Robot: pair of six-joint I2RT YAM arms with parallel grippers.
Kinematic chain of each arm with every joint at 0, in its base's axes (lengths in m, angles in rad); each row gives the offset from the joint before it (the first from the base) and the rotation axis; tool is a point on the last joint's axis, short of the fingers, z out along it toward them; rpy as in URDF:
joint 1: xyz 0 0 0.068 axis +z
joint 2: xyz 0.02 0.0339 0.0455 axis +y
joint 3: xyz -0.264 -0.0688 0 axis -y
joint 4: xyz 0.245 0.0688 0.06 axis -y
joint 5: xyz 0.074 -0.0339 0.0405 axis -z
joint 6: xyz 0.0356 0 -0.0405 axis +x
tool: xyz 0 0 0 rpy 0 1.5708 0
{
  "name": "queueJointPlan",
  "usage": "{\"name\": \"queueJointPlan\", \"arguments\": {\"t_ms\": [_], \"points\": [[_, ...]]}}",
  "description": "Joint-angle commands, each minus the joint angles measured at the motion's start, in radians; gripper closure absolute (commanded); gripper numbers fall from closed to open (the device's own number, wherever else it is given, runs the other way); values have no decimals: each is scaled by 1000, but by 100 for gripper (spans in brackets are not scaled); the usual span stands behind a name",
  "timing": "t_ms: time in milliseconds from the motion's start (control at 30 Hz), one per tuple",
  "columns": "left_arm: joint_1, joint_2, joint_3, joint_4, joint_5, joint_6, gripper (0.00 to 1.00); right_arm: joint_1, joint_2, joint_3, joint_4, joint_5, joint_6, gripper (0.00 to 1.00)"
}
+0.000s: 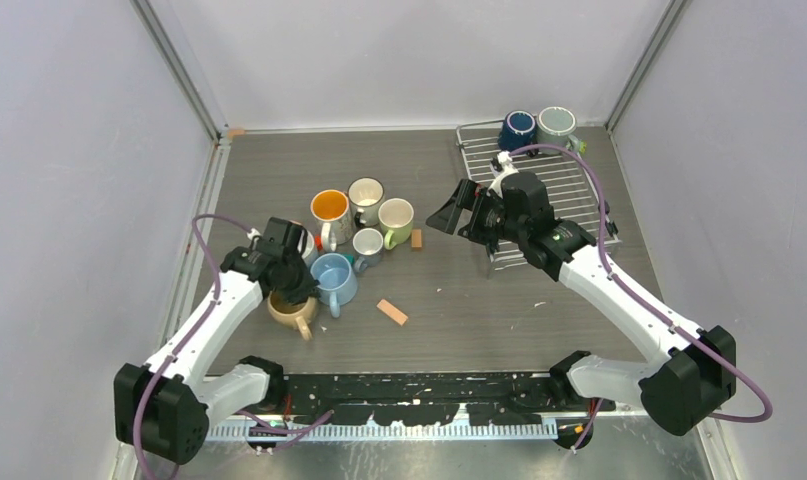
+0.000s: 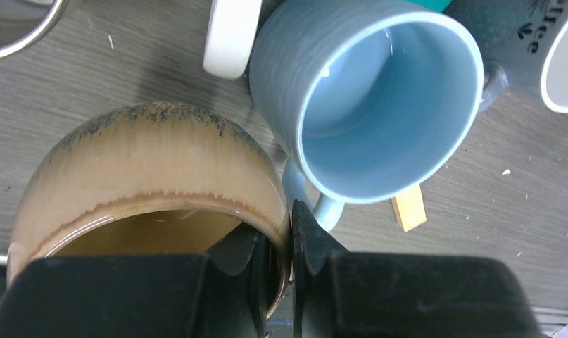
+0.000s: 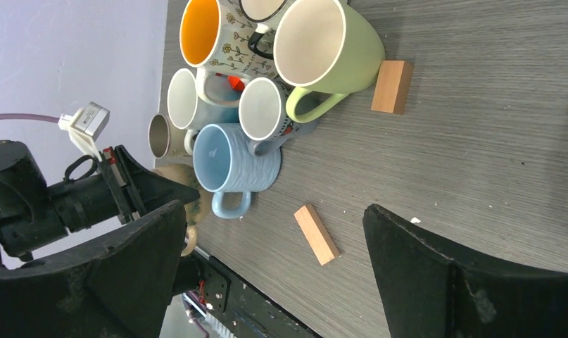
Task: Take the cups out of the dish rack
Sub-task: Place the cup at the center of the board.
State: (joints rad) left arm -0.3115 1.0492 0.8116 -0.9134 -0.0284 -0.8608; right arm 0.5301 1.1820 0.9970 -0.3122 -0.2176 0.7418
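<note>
A grey wood-grain bench [image 1: 459,290] enclosed by pale walls carries everything, with two white and black robot arms bolted at its near edge. A silver wire dish rack [image 1: 479,150] lies flat in the far right corner of the bench. Two cups stand upside down side by side along the rack's far edge: a navy mug [image 1: 518,128] and, to its right, a grey-green mug [image 1: 557,124]. The right gripper [image 1: 457,215] hangs above the bench at the rack's left edge, jaws spread wide and holding nothing; its own camera looks between them at the cups on the left. The left gripper [image 1: 291,290] points down near the left edge of the bench, its jaws pinching the rim of a tan mug [image 1: 294,312], one finger inside and one outside the wall. Just beside that mug stands a light blue mug [image 1: 332,275], handle toward the near edge. Beyond it, left of centre, more cups cluster closely: an orange-lined white mug [image 1: 330,210], a dark-rimmed white mug [image 1: 365,195], a lime green mug [image 1: 396,218] and a small grey mug [image 1: 367,243]. A small metallic cup [image 3: 159,135] stands at the cluster's left side. One wooden block [image 1: 391,312] lies near the blue mug, and a shorter block [image 1: 416,239] lies just beside the lime green mug.
</note>
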Motion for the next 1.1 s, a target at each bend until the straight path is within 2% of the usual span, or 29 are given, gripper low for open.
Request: {"name": "queueJointPlan", "arguments": {"t_ms": [0, 467, 767, 1067], "points": [[25, 4, -34, 131, -27, -16, 100, 4, -35, 21, 9, 5, -30, 0], [117, -2, -165, 263, 17, -19, 100, 5, -22, 25, -3, -19, -48, 0], [120, -24, -154, 224, -11, -31, 77, 4, -13, 52, -30, -51, -58, 0], [120, -65, -115, 157, -10, -37, 63, 4, 2, 75, -69, -58, -67, 0]]}}
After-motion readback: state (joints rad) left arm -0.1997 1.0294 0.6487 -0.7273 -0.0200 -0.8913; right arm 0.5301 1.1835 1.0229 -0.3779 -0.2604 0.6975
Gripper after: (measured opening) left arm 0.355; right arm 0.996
